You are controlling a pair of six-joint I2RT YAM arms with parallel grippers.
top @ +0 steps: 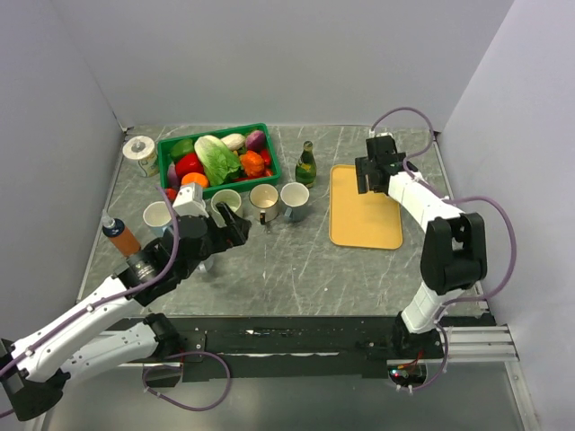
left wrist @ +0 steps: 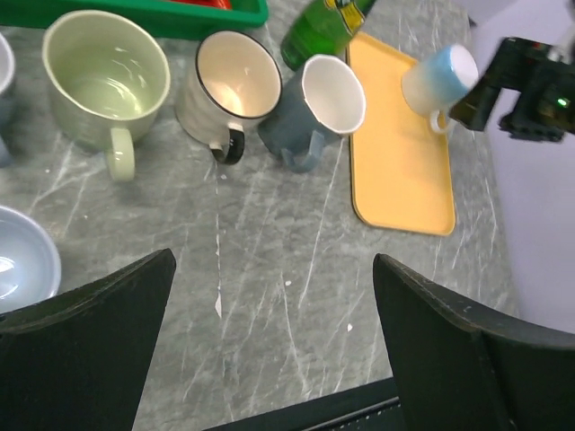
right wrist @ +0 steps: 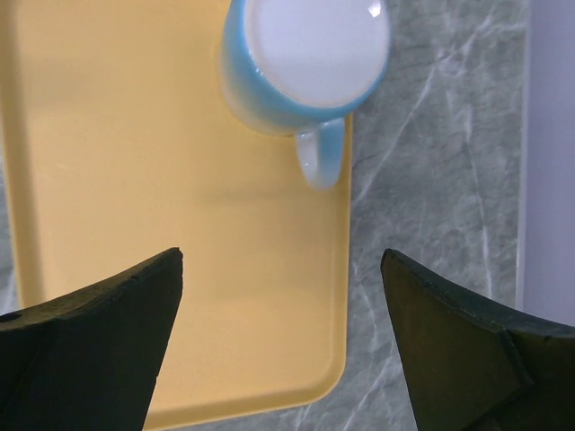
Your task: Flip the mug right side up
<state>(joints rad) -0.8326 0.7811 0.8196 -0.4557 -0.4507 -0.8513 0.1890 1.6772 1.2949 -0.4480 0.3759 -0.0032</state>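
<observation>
A light blue mug [right wrist: 301, 63] stands upside down on the far end of the yellow tray [right wrist: 135, 180], flat base up and handle pointing toward my right gripper. It also shows in the left wrist view [left wrist: 438, 79]. In the top view it is hidden under my right gripper [top: 370, 175]. My right gripper [right wrist: 282, 254] is open and empty, hovering above the tray just short of the mug. My left gripper [left wrist: 274, 258] is open and empty over bare table near the row of mugs, also seen from above [top: 235, 229].
Upright mugs stand in a row: green [left wrist: 103, 81], white with black rim [left wrist: 229, 85], grey-blue [left wrist: 319, 108], and a pale blue one [left wrist: 22, 265]. A green bottle [top: 306, 164] stands left of the tray. A green basket [top: 269, 148] of vegetables is behind; an orange bottle [top: 119, 238] is at left.
</observation>
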